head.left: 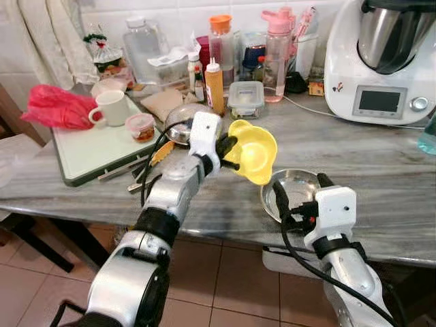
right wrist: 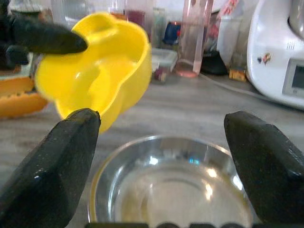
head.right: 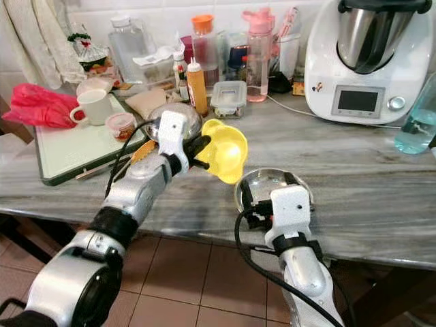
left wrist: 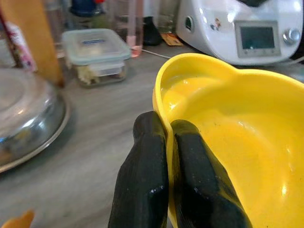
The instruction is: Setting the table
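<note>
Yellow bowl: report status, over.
Left pincer shut on yellow bowl rim, bowl lifted and tilted above counter. Right pincer open, fingers either side of steel bowl. Nothing in the way.

Bench (head.left: 381, 157): tray (head.left: 88, 153) far left w/ mug (head.left: 112, 107) + tub (head.left: 141, 127) on it. Lid (head.right: 160, 116) right of tray. Bottles (head.left: 225, 48) along back wall, box (head.left: 246, 99) before them. Mixer (head.left: 381, 58) back right. Steel bowl (head.left: 296, 191) at front edge; bowl (head.left: 252, 151) held above bench, just left of it.

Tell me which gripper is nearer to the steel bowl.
Right. The right gripper hovers open just before the steel bowl; the left gripper holds the yellow bowl above, beside it.
</note>
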Tool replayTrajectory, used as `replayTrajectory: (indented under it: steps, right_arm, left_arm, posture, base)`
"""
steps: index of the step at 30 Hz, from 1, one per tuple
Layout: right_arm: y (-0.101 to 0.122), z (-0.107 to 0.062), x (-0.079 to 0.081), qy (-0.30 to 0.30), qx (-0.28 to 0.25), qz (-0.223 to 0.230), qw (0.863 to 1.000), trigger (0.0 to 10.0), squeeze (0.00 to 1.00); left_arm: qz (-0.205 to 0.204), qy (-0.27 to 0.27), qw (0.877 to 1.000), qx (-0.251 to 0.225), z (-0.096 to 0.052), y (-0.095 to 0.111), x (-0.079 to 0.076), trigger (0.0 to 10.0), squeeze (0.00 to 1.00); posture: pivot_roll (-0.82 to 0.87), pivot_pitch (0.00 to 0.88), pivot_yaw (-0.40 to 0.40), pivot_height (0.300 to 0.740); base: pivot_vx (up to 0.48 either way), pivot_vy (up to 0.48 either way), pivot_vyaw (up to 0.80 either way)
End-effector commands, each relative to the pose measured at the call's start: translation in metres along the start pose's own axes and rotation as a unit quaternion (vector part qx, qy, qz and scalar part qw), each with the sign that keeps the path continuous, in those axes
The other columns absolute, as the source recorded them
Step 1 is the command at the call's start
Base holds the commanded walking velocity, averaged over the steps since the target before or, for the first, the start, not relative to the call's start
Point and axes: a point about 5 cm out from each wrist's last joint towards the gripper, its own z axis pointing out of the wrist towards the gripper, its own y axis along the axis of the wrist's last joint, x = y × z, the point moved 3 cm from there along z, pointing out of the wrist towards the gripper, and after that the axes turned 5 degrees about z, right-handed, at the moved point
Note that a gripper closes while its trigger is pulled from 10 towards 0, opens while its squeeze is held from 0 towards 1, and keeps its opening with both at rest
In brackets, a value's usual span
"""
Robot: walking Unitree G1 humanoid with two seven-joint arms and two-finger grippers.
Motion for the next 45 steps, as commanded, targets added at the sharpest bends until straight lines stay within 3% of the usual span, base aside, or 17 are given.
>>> replayTrajectory:
  steps: [1, 11, 15, 26, 37, 38, 41, 45]
  right_arm:
    - [0.003, -0.001, 0.004, 0.0, -0.003, 0.002, 1.0, 10.0, 0.0]
    - [-0.001, -0.008, 0.007, -0.005, 0.007, 0.005, 1.0, 10.0, 0.0]
    - [-0.001, -0.014, 0.008, -0.008, 0.008, 0.01, 1.0, 10.0, 0.0]
    - [-0.003, -0.023, -0.004, -0.038, 0.014, 0.012, 0.999, 10.0, 0.0]
    - [-0.003, -0.013, -0.013, -0.06, 0.027, 0.031, 0.997, 10.0, 0.0]
    - [-0.003, -0.007, -0.013, -0.061, 0.03, 0.045, 0.997, 10.0, 0.0]
    - [-0.001, 0.001, -0.013, -0.062, 0.031, 0.038, 0.997, 10.0, 0.0]
    - [0.0, 0.013, -0.019, -0.072, 0.05, 0.022, 0.996, 10.0, 0.0]
  left_arm:
    - [0.027, -0.003, 0.999, 0.031, 0.001, -0.006, 0.002, 10.0, 0.0]
    - [0.072, -0.02, 0.994, 0.083, 0.008, -0.018, -0.006, 10.0, 0.0]
    - [0.091, -0.028, 0.992, 0.087, 0.011, -0.017, -0.008, 10.0, 0.0]
    - [0.093, -0.015, 0.993, 0.067, 0.015, 0.001, -0.003, 10.0, 0.0]
    - [0.085, 0.066, 0.994, 0.031, 0.004, 0.021, 0.04, 10.0, 0.0]
    - [0.076, 0.09, 0.993, 0.024, -0.003, 0.023, 0.055, 10.0, 0.0]
    - [0.058, 0.118, 0.991, 0.014, -0.014, 0.022, 0.074, 10.0, 0.0]
    - [0.032, 0.135, 0.99, 0.013, -0.027, 0.01, 0.088, 10.0, 0.0]
  posture:
    - [-0.2, 0.024, 0.136, 0.74]
    - [-0.22, 0.03, 0.179, 0.74]
    - [-0.23, 0.032, 0.197, 0.74]
    - [-0.24, 0.029, 0.207, 0.74]
    - [-0.21, 0.018, 0.18, 0.74]
    - [-0.2, 0.018, 0.168, 0.74]
    - [-0.18, 0.018, 0.159, 0.74]
    - [-0.14, 0.023, 0.127, 0.74]
  base:
    - [0.0, 0.0, 0.0]
    - [0.0, 0.0, 0.0]
    - [0.0, 0.0, 0.0]
    - [0.0, 0.0, 0.0]
    - [0.0, 0.0, 0.0]
    - [0.0, 0.0, 0.0]
    - [0.0, 0.0, 0.0]
    - [0.0, 0.0, 0.0]
